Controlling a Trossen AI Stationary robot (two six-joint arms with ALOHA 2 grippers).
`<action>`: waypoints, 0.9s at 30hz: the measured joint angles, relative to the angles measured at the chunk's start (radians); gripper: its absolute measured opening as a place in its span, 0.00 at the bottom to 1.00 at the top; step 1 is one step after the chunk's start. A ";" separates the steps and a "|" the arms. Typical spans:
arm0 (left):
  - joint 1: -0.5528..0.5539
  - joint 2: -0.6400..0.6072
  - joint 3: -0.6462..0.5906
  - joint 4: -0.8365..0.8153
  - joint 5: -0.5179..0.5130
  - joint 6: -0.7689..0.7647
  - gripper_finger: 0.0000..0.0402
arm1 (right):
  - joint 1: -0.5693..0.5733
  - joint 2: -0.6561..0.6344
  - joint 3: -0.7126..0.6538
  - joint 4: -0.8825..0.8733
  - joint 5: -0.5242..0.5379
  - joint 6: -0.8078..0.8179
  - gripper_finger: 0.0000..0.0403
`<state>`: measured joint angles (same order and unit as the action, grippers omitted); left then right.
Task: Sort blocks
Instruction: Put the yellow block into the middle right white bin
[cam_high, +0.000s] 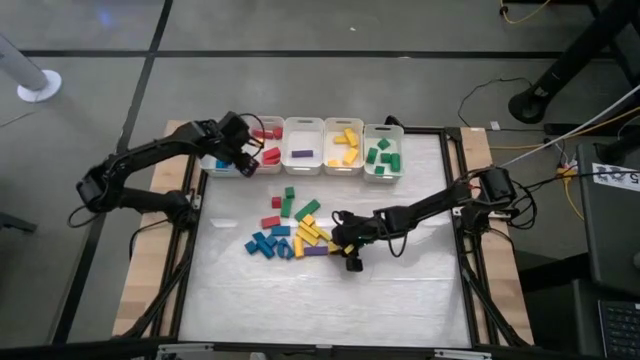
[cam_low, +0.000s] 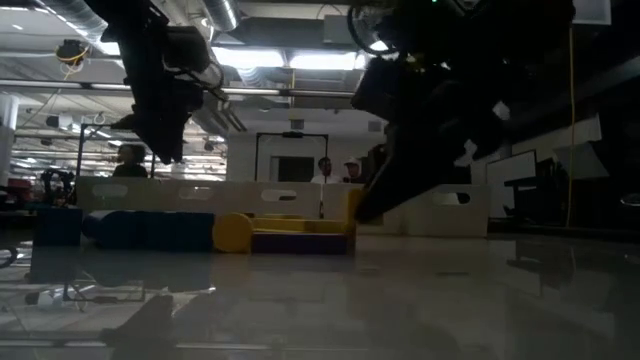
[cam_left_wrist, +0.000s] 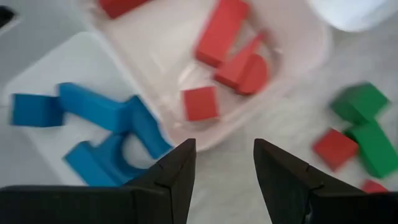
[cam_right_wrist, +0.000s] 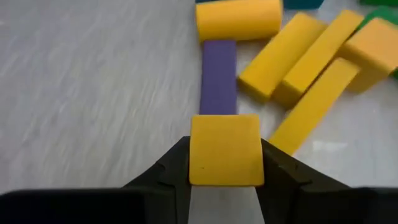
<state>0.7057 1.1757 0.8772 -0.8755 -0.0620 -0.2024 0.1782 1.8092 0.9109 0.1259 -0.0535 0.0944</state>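
Right gripper (cam_right_wrist: 225, 163): fingers closed on a yellow block (cam_right_wrist: 225, 150), which sits square between them, faces flat against both pads. A purple bar (cam_right_wrist: 218, 76) lies just ahead of the fingers on the desk (cam_right_wrist: 93, 93), its long axis running straight away from them. Beyond it and to one side lie five more yellow blocks: one cylinder, a shorter block and three bars, angled across the fingers' line.

The held block belongs in the yellow bin (cam_high: 344, 146), well apart from the fingers; the move is a lift and carry, judged.

Left gripper (cam_left_wrist: 224, 177): fingers narrowly open, holding nothing, hovering at the rims of the red bin (cam_left_wrist: 311, 56) and the blue bin (cam_left_wrist: 37, 62). Five bins counted.
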 joint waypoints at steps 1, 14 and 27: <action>-0.017 0.000 0.000 0.000 0.011 0.000 0.37 | -0.006 -0.001 0.021 -0.028 0.000 -0.008 0.32; -0.273 0.007 -0.001 0.028 0.052 -0.020 0.37 | -0.125 -0.040 0.300 -0.513 0.252 -0.362 0.33; -0.518 0.040 -0.001 0.091 0.052 -0.085 0.37 | -0.378 -0.040 0.380 -0.593 0.510 -0.630 0.38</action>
<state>0.1881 1.2161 0.8764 -0.7841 -0.0101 -0.2873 -0.1999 1.7693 1.2906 -0.4672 0.4567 -0.5355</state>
